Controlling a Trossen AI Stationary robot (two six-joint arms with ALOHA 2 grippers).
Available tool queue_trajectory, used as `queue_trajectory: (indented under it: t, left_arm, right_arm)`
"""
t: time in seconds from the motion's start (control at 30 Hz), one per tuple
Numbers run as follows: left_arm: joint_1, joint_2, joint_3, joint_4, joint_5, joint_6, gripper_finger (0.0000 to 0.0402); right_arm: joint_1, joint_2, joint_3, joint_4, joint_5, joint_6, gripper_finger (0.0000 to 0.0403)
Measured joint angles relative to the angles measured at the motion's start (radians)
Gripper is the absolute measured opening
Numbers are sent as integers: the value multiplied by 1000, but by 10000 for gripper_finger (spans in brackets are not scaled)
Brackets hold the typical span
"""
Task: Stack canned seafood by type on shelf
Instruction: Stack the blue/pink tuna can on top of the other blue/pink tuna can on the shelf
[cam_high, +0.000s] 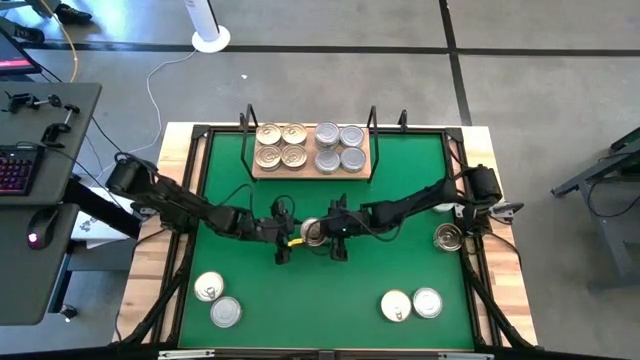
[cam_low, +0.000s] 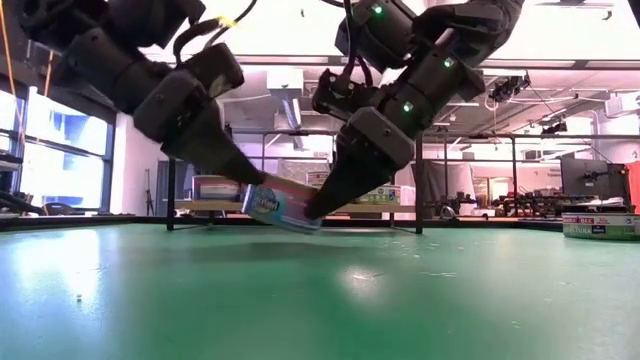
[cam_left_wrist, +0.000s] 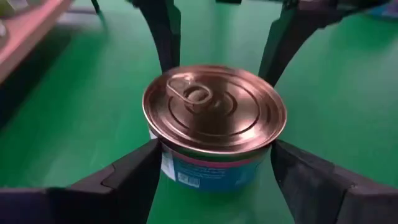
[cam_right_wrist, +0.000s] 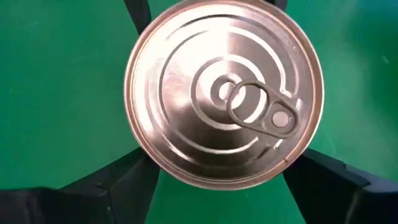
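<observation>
Green matting (cam_high: 400, 200) covers the worktop, and near its middle a gold-lidded tin (cam_high: 313, 232) is held off the surface, tilted, as seen in the low view (cam_low: 283, 205). The left tool (cam_high: 290, 240) is closed on one side of the tin and the right tool (cam_high: 335, 235) on the opposite side, so the tin is gripped by both at once. In the left wrist view the tin (cam_left_wrist: 214, 121) sits between that arm's dark fingers (cam_left_wrist: 134, 177), with the other arm's fingers just behind it. Both arms are stretched inward from the worktop's side edges, meeting at the centre with their wrists angled down.

Behind them, at the far edge of the mat, the shelf (cam_high: 311, 166) carries four gold-lidded tins (cam_high: 281, 146) on its left half and four silver-lidded tins (cam_high: 340, 147) on its right half. Two tins (cam_high: 217, 300) lie near the front left corner, two more (cam_high: 411, 303) near the front right, and two tins rest at the right edge beside the right arm's base. Nothing lies between the held tin and the shelf.
</observation>
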Motion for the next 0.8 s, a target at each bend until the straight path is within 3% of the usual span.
queue_trajectory:
  t: [0.3, 0.53, 0.8]
  left_arm:
    - [23, -67, 27, -122, -17, 24, 282]
    - [63, -188, 27, -222, -36, 45, 282]
    - [207, -353, 82, -390, -50, 156, 282]
  right_arm:
    - [-31, -18, 81, -125, 1, -47, 314]
    - [-67, -94, 158, -214, 8, -121, 314]
    - [-162, -118, 354, -334, 10, -240, 314]
